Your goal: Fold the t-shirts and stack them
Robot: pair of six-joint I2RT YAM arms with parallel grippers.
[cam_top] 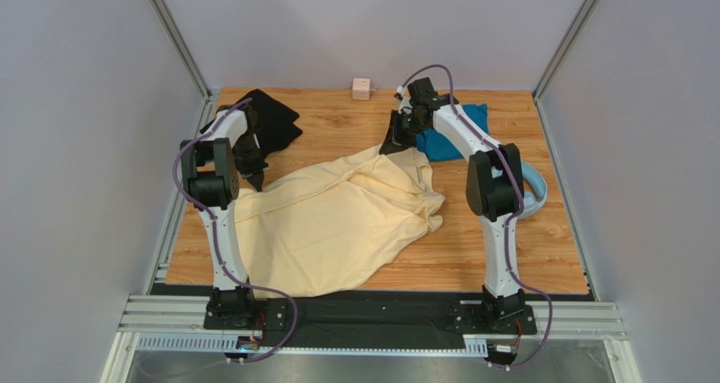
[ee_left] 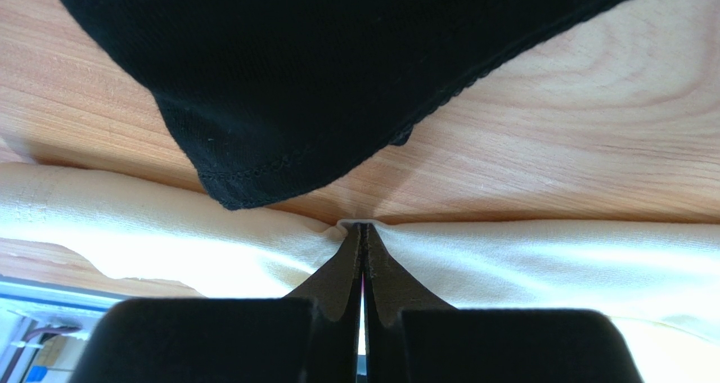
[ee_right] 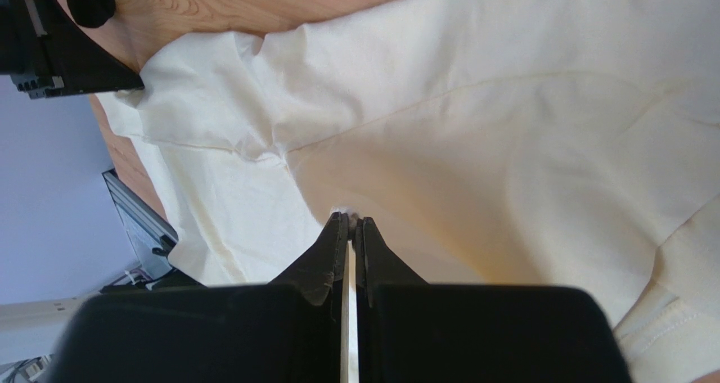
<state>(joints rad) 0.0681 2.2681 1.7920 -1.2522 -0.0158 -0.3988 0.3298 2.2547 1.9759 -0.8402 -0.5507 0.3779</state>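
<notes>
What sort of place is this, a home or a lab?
Probably a robotics lab cell: grey panel walls enclose a wooden tabletop, with two robot arms bolted to an aluminium rail.

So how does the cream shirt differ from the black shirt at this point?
The cream shirt is pale and covers much more of the table; the black shirt is dark and bunched smaller at the far left. The cream shirt is pinched by the left end effector and right end effector; the black shirt lies free. Both are rumpled and unfolded.
</notes>
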